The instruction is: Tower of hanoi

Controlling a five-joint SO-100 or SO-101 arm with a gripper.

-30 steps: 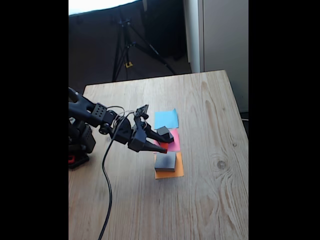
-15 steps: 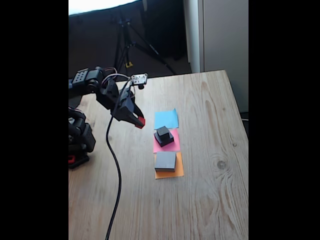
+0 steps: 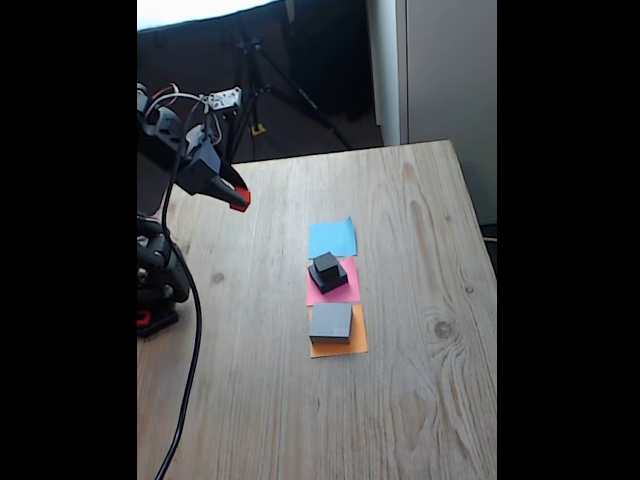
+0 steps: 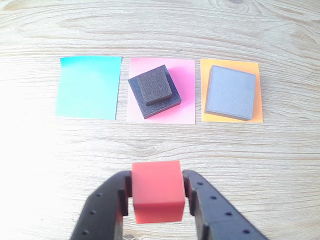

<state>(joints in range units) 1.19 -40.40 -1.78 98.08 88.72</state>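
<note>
Gripper [image 4: 156,200], lower centre of the wrist view, jaws clamped on red cube [image 4: 156,196]; small black cube [image 4: 155,86] on medium black block [image 4: 168,104], centre

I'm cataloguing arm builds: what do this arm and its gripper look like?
A matte black arm with a black cable hanging from it and some red at its base. The gripper has two black plastic fingers dotted with small round holes.
</note>
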